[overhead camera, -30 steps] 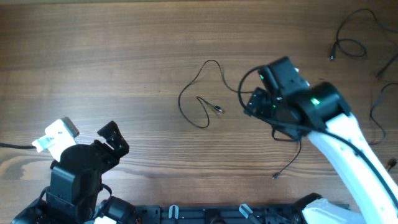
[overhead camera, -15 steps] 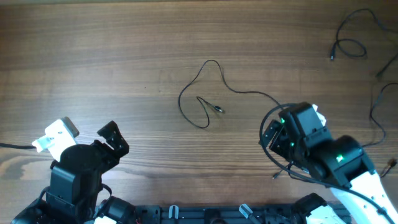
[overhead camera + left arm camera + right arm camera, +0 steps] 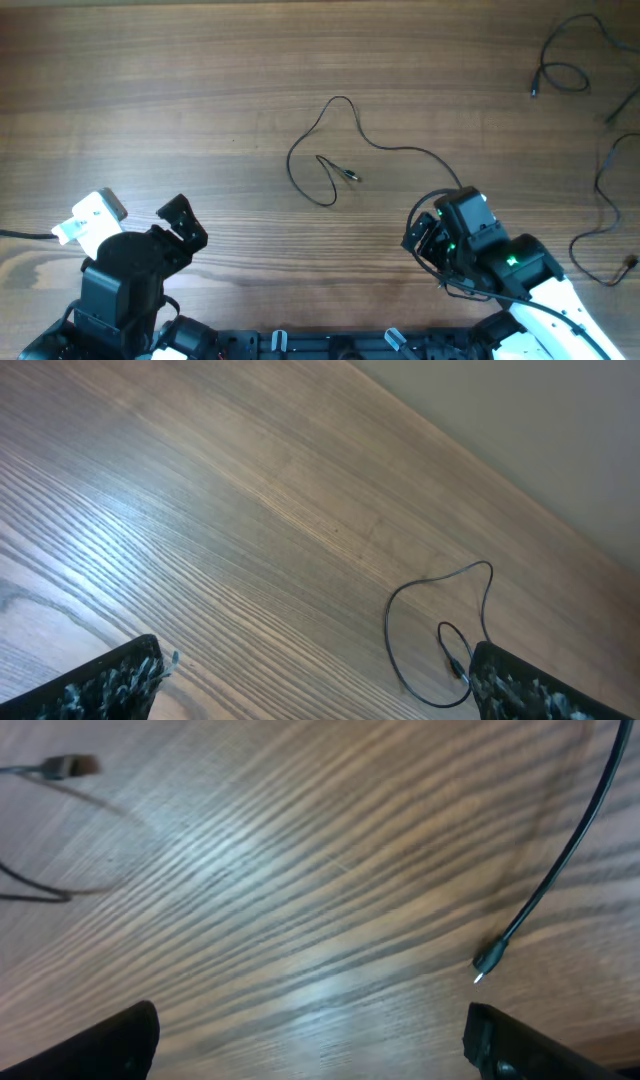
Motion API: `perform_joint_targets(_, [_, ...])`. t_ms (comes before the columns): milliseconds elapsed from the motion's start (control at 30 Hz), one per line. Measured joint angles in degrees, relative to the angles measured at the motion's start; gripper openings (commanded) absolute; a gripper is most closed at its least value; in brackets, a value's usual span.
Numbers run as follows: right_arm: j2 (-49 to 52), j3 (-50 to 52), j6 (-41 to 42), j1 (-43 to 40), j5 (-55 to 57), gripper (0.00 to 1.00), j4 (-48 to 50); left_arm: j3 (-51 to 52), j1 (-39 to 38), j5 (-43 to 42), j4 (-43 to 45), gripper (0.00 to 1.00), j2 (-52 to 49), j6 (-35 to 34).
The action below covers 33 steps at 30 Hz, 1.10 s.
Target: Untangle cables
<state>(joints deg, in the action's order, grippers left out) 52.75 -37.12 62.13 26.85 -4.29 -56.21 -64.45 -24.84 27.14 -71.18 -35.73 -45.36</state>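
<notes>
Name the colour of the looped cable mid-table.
The cable is black; the overhead view shows it best.

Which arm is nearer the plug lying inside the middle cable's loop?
Right. The right arm sits just below-right of the plug; the left arm is far off toward the lower left.

The counter (image 3: 180, 90) is brown wood with a strong streaked grain, smooth, with a soft satin sheen where the light falls. The cables (image 3: 291, 165) are thin black wires in a smooth, faintly glossy sheath, one ending in a small plug (image 3: 487, 960) with a silvery metal tip. The fingers (image 3: 118, 682) of the left tool (image 3: 315, 675) look matt black and rough-grained, speckled with pale flecks.
</notes>
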Motion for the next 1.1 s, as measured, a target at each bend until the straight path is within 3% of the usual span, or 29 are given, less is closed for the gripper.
perform_joint_targets(233, [0.55, 1.75, 6.25, 0.0, -0.85, 1.0, 2.05, 0.0, 0.0, 0.0, -0.02, 1.0, 0.0, 0.0])
perform_joint_targets(1100, [21.51, 1.92, 10.34, 0.0, 1.79, 1.0, 2.69, 0.0, 0.0, 0.0, 0.0, 1.0, 0.0, 0.0])
